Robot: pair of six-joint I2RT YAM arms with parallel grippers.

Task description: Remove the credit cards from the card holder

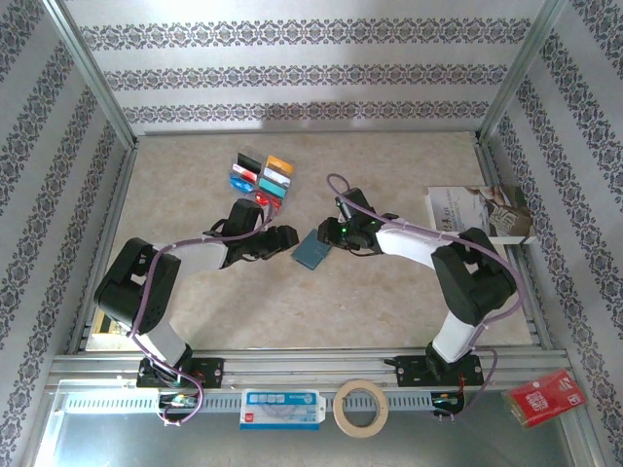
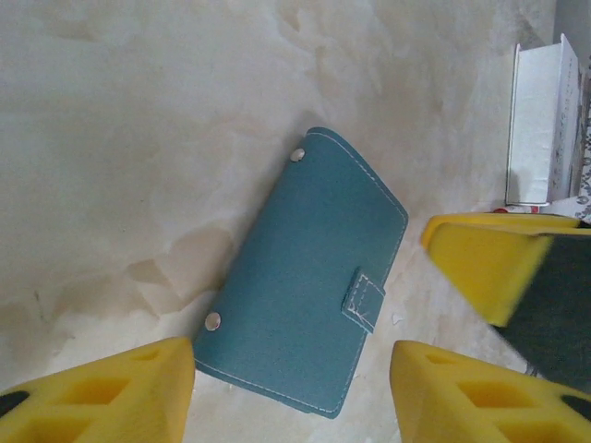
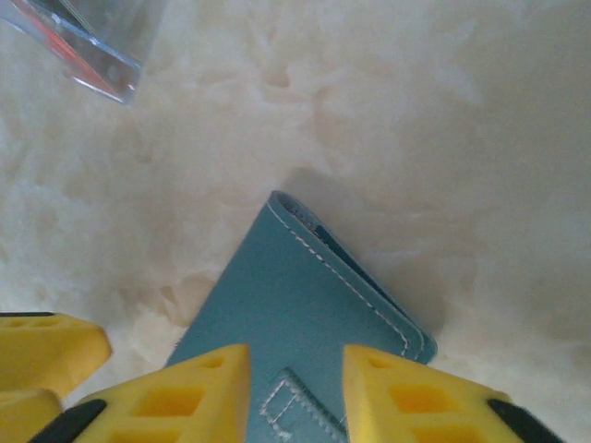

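The slate-blue card holder (image 1: 312, 250) lies closed on the table between the two arms, strap side up. Several credit cards (image 1: 261, 176) are laid out behind it at the back left. In the left wrist view the card holder (image 2: 305, 277) sits ahead of my open left gripper (image 2: 291, 397), whose fingers straddle its near corner without touching it. My right gripper (image 3: 295, 397) is closing over the card holder (image 3: 295, 286), with its fingertips on either side of the strap. The right gripper's yellow finger (image 2: 489, 258) also comes in from the right, beside the card holder.
A white-and-brown booklet (image 1: 477, 209) lies at the right, its white edge (image 2: 545, 129) seen from the left wrist. A clear plastic piece (image 3: 88, 41) is beyond the card holder. A red packet (image 1: 545, 397) and a tape roll (image 1: 360, 407) rest on the front rail.
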